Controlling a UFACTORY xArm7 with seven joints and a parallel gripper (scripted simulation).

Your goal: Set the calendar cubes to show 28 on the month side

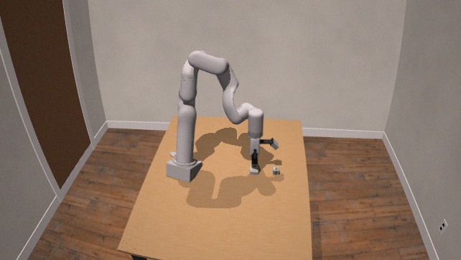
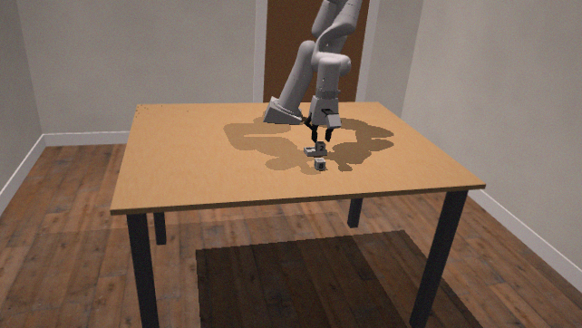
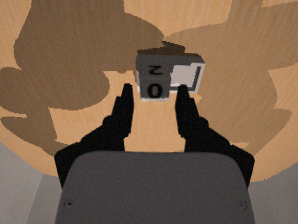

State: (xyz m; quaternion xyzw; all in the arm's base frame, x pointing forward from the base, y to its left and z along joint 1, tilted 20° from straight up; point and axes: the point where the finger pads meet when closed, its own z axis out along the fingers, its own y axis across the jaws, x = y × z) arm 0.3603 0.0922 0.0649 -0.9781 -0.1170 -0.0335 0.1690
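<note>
The arm's base (image 1: 171,174) stands toward the left edge of the bench (image 1: 222,223), about midway between the near and far edges in the top view, and the arm arches up and over to the right before pointing straight down. Below it the jaws (image 2: 320,134) hang half open with nothing between them, the two dark fingers apart and just above the tray (image 2: 311,151). The tray sits flat on the bench near its middle, slightly toward the right edge. One cube (image 2: 321,147) stands in the tray at one end, its exterior-view face showing a 2; the wrist view shows its top marked 0 and the tray's other half unfilled. The second cube (image 2: 320,165) rests on the bench just beside the tray, apart from it, on the side nearer the right edge in the top view.
</note>
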